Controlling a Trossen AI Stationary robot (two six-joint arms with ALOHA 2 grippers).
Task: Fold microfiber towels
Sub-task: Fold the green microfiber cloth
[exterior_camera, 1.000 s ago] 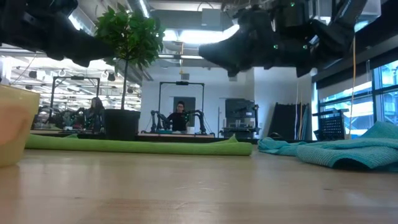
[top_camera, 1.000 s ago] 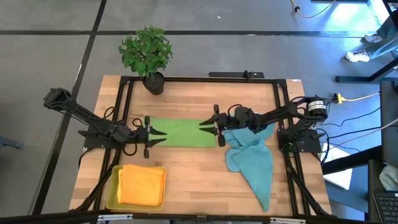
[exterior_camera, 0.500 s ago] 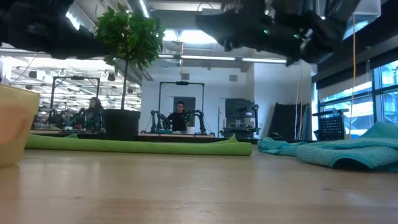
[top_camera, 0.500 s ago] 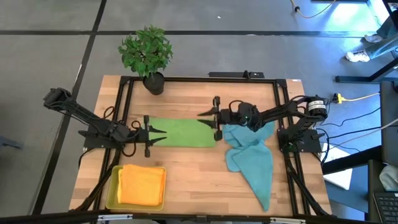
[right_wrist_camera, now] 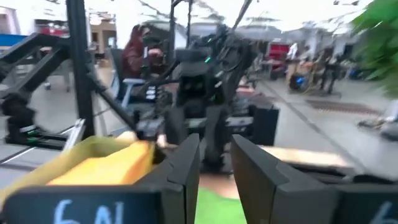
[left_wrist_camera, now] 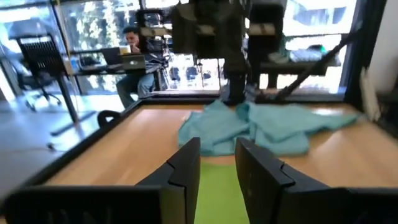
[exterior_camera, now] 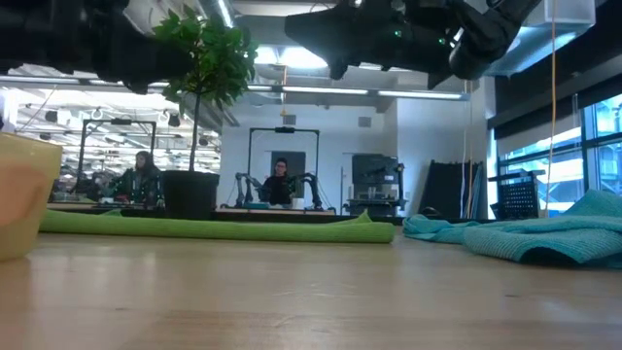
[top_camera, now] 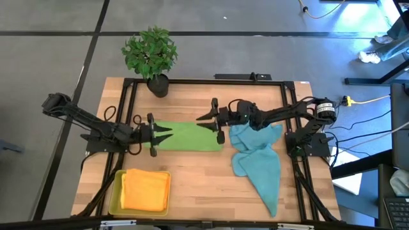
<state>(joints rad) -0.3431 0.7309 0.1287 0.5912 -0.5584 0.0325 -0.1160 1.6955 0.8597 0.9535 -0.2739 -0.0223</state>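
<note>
Green towel [top_camera: 188, 136] lies folded into a strip mid-counter; the low view shows only its edge. Left gripper [top_camera: 167, 133] hovers over its left end, right gripper [top_camera: 203, 121] over the right end, raised and further left than a second ago. Both sets of fingers narrow, empty. Teal towel [top_camera: 259, 160] heaped right, orange towel [top_camera: 146, 190] in tray [top_camera: 115, 195].

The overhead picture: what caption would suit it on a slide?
Two grippers, left and right, open over a folded green towel, beside a teal heap and a yellow tray.
</note>
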